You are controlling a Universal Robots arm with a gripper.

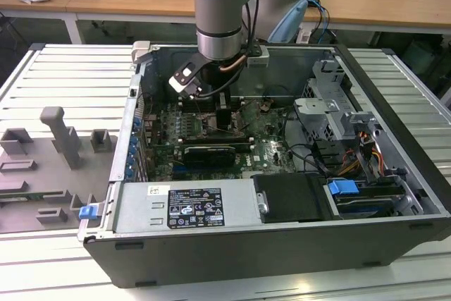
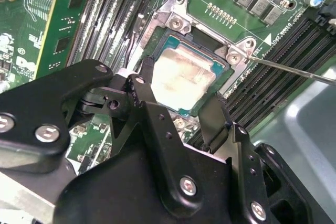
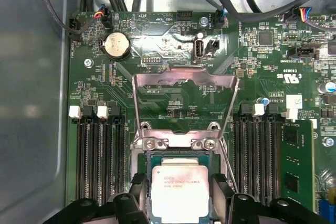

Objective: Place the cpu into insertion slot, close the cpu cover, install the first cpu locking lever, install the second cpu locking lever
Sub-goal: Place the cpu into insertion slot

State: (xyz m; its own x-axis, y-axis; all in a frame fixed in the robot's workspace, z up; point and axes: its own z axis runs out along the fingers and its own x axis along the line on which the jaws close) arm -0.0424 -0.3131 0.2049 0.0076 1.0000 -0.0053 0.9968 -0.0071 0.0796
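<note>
Two fingers point(image 3: 139, 195) stand open on either side of the cpu point(image 3: 180, 184), which lies flat between them in the insertion slot point(image 3: 173, 155), with the cpu cover point(image 3: 184, 80) swung open just beyond their tips.

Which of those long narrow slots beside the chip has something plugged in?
The one holding the green memory module, farthest from the cpu; the other slots stand empty.

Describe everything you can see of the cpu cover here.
In the first wrist view the cpu cover is a thin, dull silver metal frame with a large window; green board shows through it. It is swung open, hinged at one edge of the socket, leaning back from the chip lying there uncovered.
</note>
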